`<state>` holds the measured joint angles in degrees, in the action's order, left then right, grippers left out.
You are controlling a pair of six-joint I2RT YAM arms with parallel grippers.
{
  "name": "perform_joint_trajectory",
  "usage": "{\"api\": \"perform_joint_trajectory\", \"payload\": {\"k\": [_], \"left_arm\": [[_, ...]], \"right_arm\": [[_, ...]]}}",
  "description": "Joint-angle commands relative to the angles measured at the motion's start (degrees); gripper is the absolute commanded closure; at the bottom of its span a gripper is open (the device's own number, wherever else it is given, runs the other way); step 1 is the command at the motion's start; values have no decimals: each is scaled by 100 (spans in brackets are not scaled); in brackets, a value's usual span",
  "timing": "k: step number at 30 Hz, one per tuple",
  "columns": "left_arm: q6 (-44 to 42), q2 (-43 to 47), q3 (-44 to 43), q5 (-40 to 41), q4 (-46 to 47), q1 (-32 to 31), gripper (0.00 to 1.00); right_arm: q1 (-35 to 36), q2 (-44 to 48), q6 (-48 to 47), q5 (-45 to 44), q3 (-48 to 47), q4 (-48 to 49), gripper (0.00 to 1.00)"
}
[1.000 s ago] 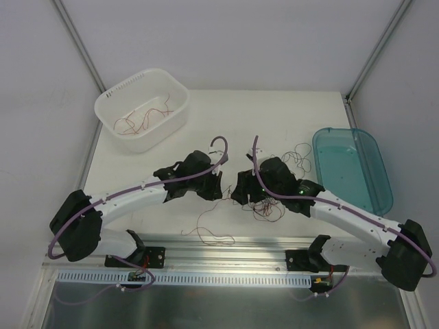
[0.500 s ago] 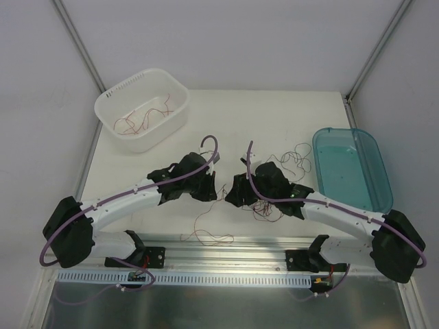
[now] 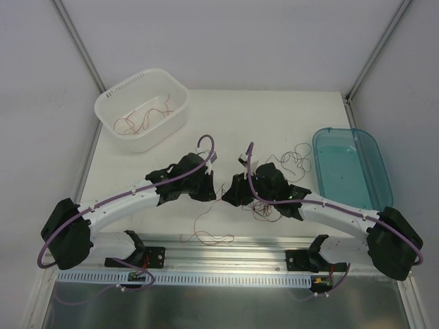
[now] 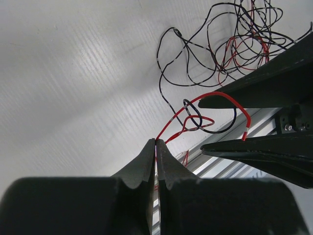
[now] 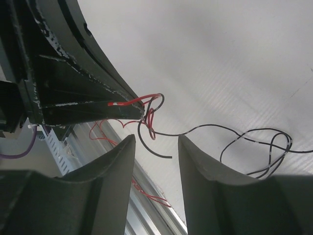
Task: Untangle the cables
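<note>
The table [image 3: 274,116] is white and matte, with a metal rail [image 3: 233,250] along its near edge. A white basket [image 3: 159,131] stands in the far left corner. A clear teal tray [image 3: 353,171] lies along the right edge, about midway. Just left of the tray, thin black cables [image 3: 296,156] loop on the bare surface. Nearer the middle sits a red and black tangle [image 3: 269,211], partly hidden. A red cable [image 3: 206,237] curls close to the near edge, left of centre.
</note>
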<state>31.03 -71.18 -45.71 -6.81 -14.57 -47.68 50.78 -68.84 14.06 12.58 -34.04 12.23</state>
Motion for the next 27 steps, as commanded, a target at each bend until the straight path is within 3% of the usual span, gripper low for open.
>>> {"api": "perform_joint_trajectory", "payload": {"k": [1, 17, 27], "left_arm": [[140, 131, 63, 197, -125, -57, 100], [264, -19, -87, 470, -345, -57, 100], [413, 7, -219, 602, -468, -136, 100]], "right_arm": [[28, 186, -158, 140, -129, 289, 57], [203, 152, -325, 359, -603, 113, 87], [529, -411, -264, 316, -955, 262, 99]]}}
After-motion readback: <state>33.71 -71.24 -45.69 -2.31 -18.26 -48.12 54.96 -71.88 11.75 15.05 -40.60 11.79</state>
